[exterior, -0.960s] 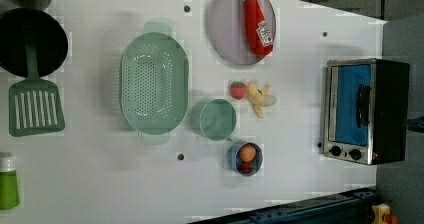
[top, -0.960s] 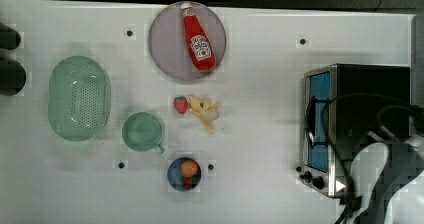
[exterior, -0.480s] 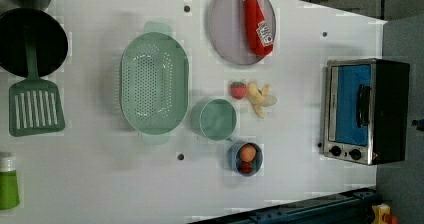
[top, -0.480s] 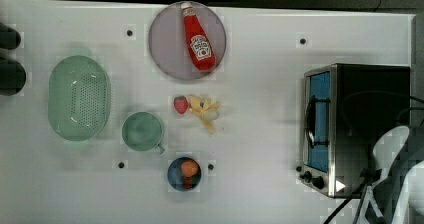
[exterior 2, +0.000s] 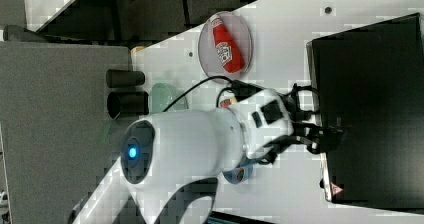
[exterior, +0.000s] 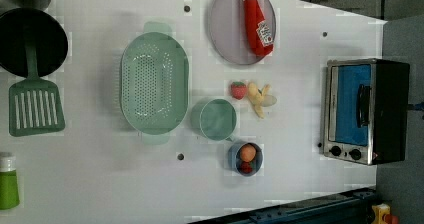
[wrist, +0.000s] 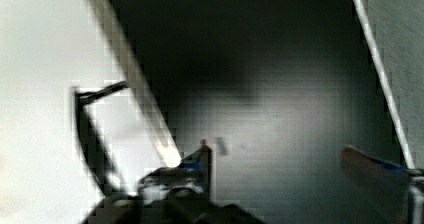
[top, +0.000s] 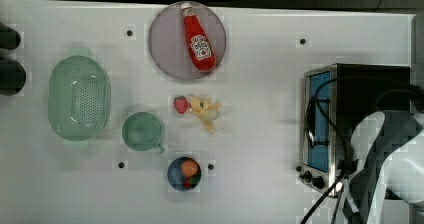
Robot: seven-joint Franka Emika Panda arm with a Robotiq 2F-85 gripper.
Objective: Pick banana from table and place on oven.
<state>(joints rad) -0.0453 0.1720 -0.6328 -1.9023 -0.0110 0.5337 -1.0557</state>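
So we're looking at the gripper [wrist: 280, 156] hanging over the black top of the oven [top: 372, 84], with its fingers [wrist: 372, 171] spread wide apart and nothing between them. In the right view the gripper [exterior 2: 327, 136] sits right at the oven's [exterior 2: 370, 109] front edge, the white arm [exterior 2: 200, 139] reaching in behind it.

Moving out from the oven across the table [top: 260, 109], the banana [top: 206, 111] is well apart from it, lying flat on the white surface with its peel strips splayed. A small red strawberry [top: 180, 104] sits just beside the banana, on the side away from the oven. Past that there's a green cup [top: 142, 131], and near it a little blue bowl [top: 184, 174] with something orange inside.

A grey plate [top: 172, 49] holding a ketchup bottle [top: 199, 43] is also out beyond the banana. Farthest from the oven we've got the green colander [top: 79, 98], and in the left view a green spatula [exterior: 36, 106] beyond that.
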